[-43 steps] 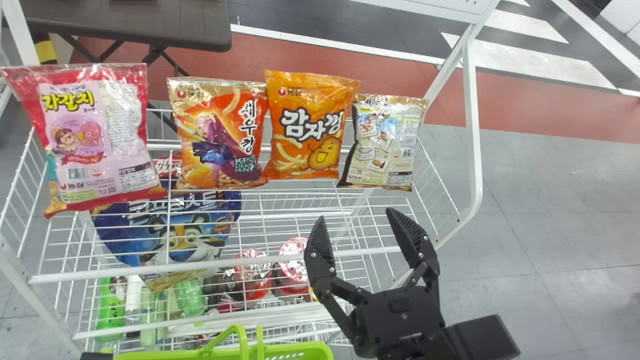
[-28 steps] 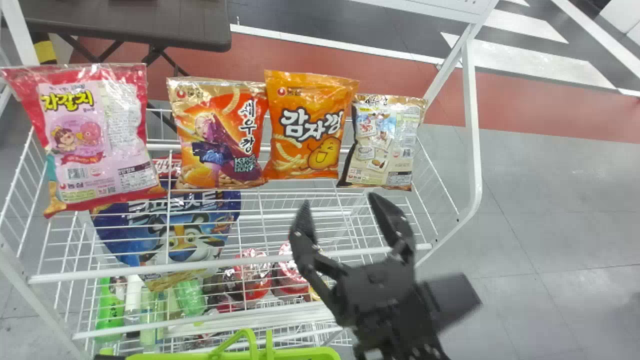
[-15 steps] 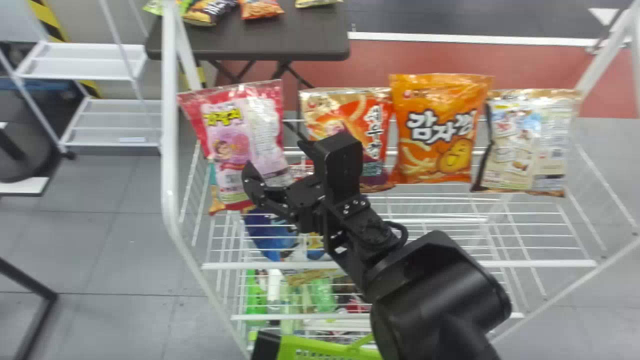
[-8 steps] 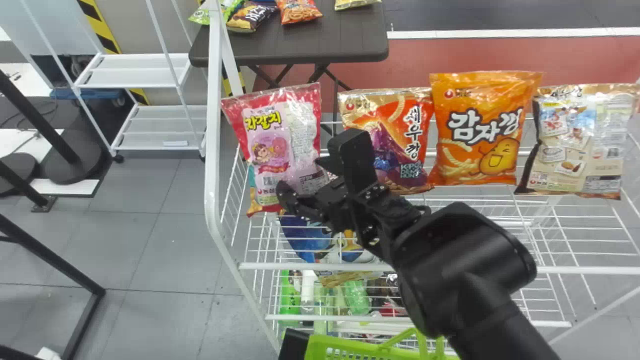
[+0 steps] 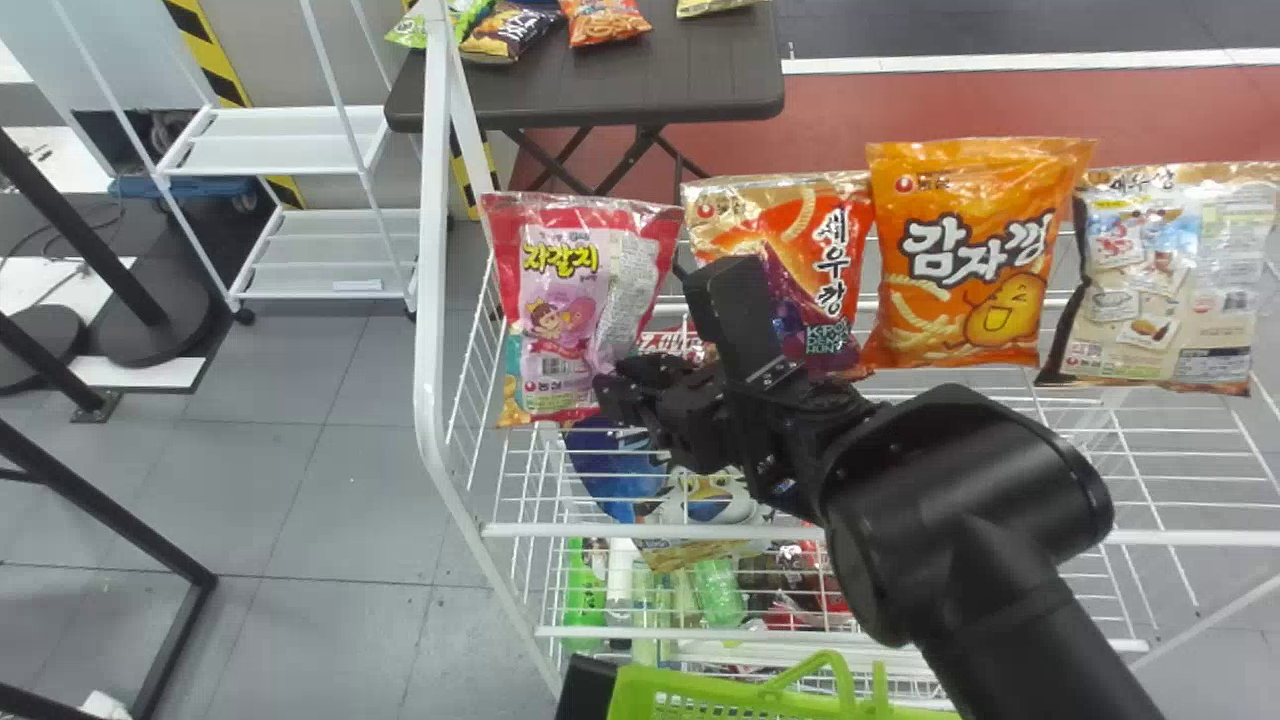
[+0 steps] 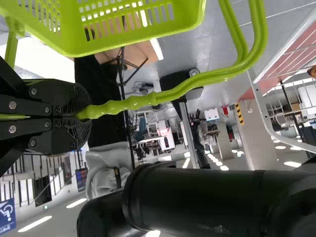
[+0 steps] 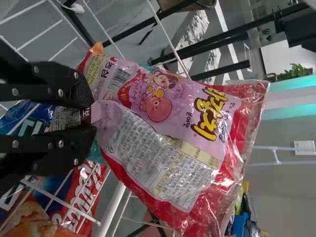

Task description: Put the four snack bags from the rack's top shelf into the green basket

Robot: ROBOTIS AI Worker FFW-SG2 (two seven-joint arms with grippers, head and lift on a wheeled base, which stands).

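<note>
Cannot see the lower corner of the pink snack bag, hidden at the right gripper. Cannot see the lower left of the orange-red snack bag, covered by the right arm. Cannot make out all of the blue cereal bag, partly behind shelf wires and that arm. Lose part of the green basket past the head view's bottom edge, and of the yellow bag past its top.

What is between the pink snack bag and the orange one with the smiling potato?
The red-and-gold snack bag, its lower left hidden; the head view shows this.
</note>
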